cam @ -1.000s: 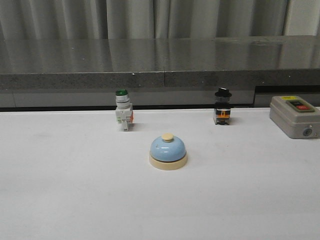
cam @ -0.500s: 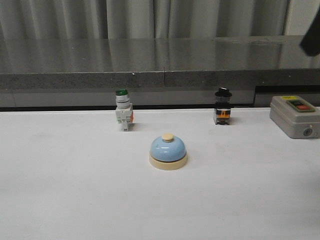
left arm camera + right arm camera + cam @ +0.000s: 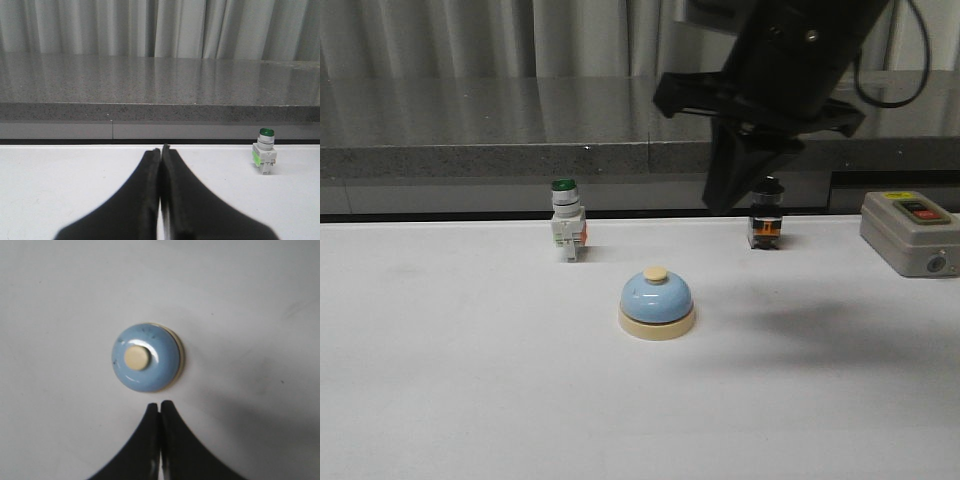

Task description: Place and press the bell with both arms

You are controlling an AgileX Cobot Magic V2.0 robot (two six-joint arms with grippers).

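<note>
Table: a white tabletop (image 3: pixel 440 400) fills the front view, with a grey stone ledge (image 3: pixel 480 120) and pale curtains (image 3: pixel 470 35) behind it.
Left gripper: the left gripper (image 3: pixel 161 150) shows only in its own wrist view, well above the table, its two dark fingers pressed together with no gap and nothing between them; it is out of the front view.
Green switch: a white push-button switch with a green cap (image 3: pixel 566 220) stands upright, behind the bell and to its left, near the table's back edge.
Bell: the light-blue bell (image 3: pixel 656 304) sits upright on its cream base near the middle of the table, cream knob on top, with nothing touching it.
Bell from above: the right wrist view looks straight down on the bell (image 3: pixel 146 358), with the table bare all round it.
Right gripper: the right gripper (image 3: pixel 718 205) hangs in the air above the bell and to its right, pointing down, clear of the knob; in its wrist view the gripper's (image 3: pixel 159 405) fingers are closed against each other and hold nothing.
Black switch: a black-capped switch (image 3: pixel 765 218) stands behind the bell to its right, its top not covered by the right arm.
Grey box: a grey control box (image 3: pixel 910 234) with a red button sits far to the bell's right, at the table's edge.
</note>
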